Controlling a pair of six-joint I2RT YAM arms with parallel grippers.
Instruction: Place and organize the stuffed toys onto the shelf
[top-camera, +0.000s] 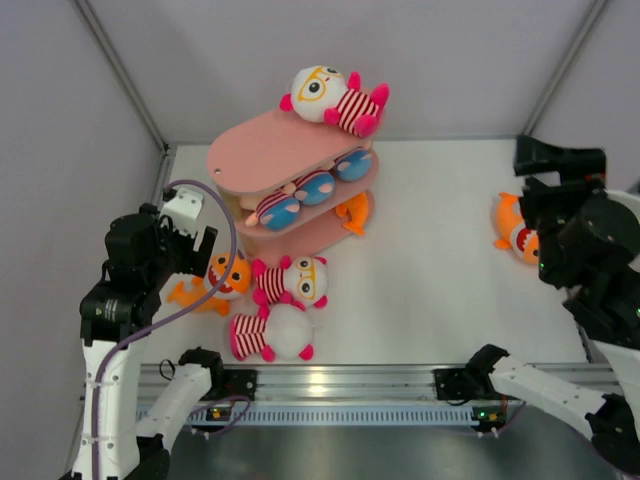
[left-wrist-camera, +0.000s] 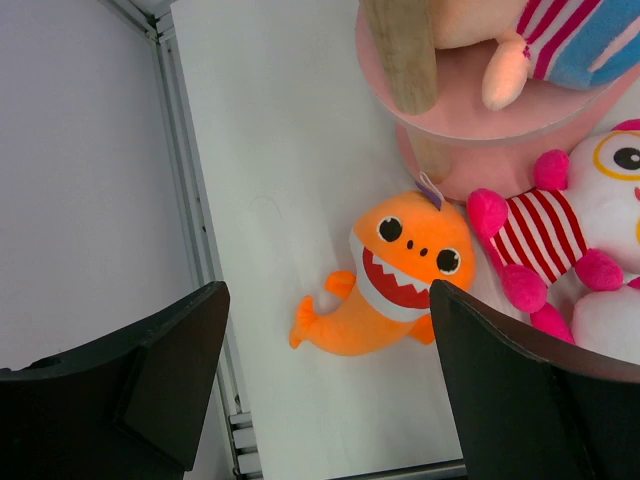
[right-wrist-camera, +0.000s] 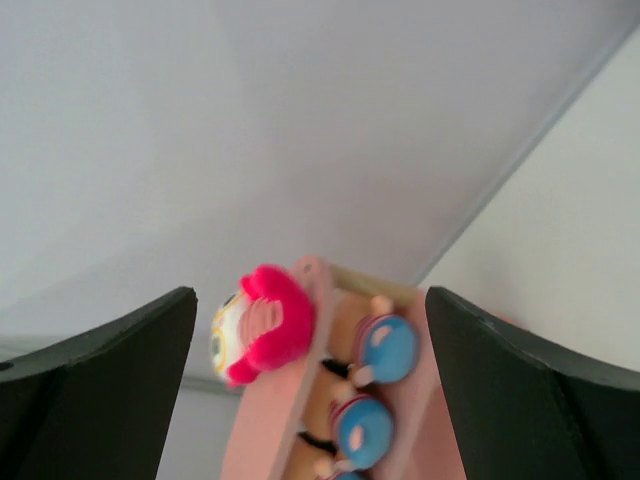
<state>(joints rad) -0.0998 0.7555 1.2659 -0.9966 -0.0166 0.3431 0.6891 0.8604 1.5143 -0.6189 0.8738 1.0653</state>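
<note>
On top of shelf (top-camera: 262, 150): white toy w/ glasses (top-camera: 330, 98) lies at the far end, its pink feet stick out past the edge.
Mid board: boy toys (top-camera: 305, 188) in blue shorts, side by side in a row.
Bottom board: orange fish toy (top-camera: 352, 212) at the right end, partly sticking out.
Surface (top-camera: 430, 280): white, w/ 4 toys lying on it.
Near L arm: orange shark toy (left-wrist-camera: 400, 275), face up, big teeth showing, close to the foot of the shelf.
Next to shark: striped toy (top-camera: 290, 282) w/ yellow glasses, just beside it.
Front of that: round white toy (top-camera: 272, 335) w/ pink striped body, touching the striped toy.
Far right: orange toy (top-camera: 512, 235), partly hidden by the R arm, well apart from the shelf.
L tool (left-wrist-camera: 327, 295): released, fingers wide apart, holds nothing. Hangs over the shark toy, which shows btwn the fingers.
R tool (right-wrist-camera: 310, 300): released, fingers wide apart, nothing in it. Up in the air, pointing at the shelf from the side. Pic is blurry.
</note>
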